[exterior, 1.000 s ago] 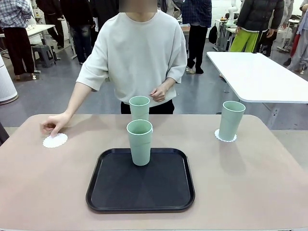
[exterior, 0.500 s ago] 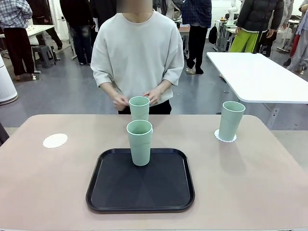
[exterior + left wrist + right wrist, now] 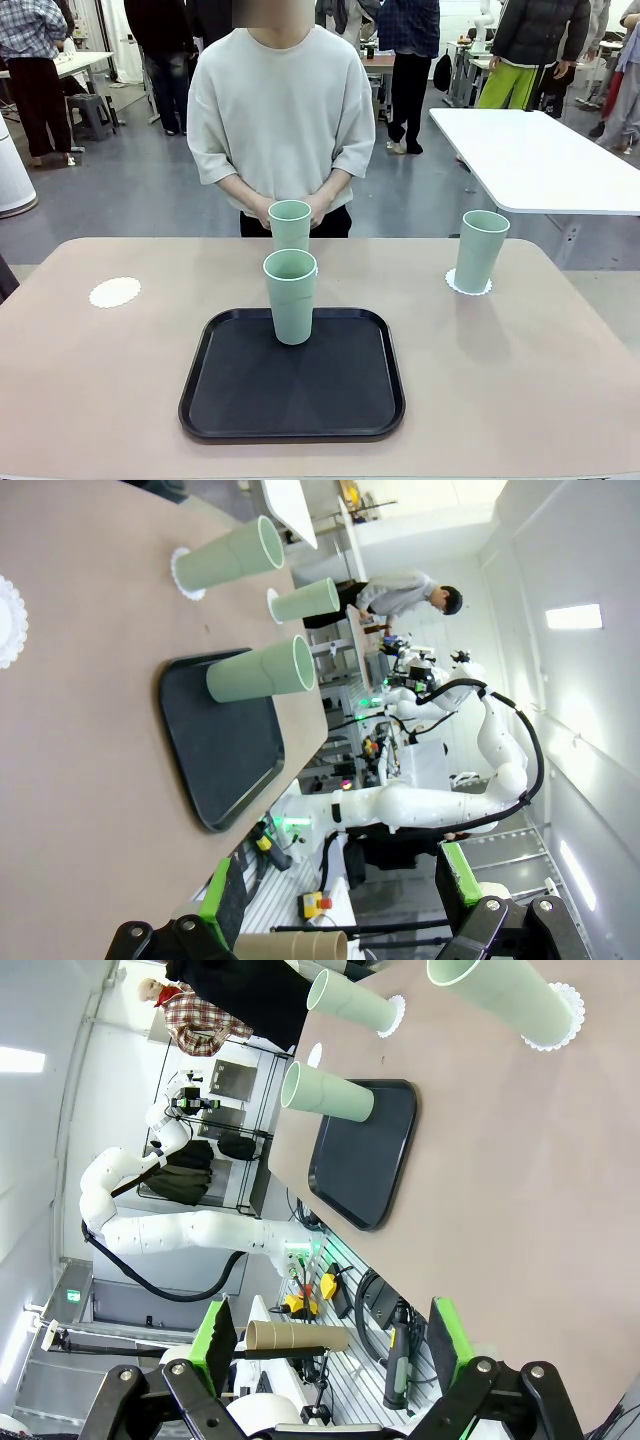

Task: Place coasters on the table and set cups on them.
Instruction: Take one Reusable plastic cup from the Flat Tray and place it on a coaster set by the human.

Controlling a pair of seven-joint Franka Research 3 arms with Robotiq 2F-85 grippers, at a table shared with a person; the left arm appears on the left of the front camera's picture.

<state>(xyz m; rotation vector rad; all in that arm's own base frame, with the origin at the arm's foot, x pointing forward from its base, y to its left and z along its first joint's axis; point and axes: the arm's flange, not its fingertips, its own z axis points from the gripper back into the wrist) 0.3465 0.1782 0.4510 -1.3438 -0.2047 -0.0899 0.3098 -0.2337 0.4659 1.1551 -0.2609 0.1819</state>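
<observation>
Left claw (image 3: 335, 920): jaws spread wide, nothing between them, held back off the table (image 3: 520, 380).
Right claw (image 3: 330, 1360): the same, wide apart and empty.
Tray cup (image 3: 290, 300): upright on the black tray (image 3: 290, 390) at mid-table, long axis vertical, mouth up.
Bare coaster (image 3: 114, 292): flat on the table, on the robot's left and well apart from the tray.
Right cup (image 3: 481, 250): standing on its coaster (image 3: 468, 288).
Far cup (image 3: 290, 222): just behind the tray cup, with the person's hands (image 3: 318, 208) close by. Its base is hidden from the front, but the wrist views seem to show a lacy edge under it.
Nearer arm: the left, I'd judge, since the coaster lies to that side. The cup would go leftward and a little away.
</observation>
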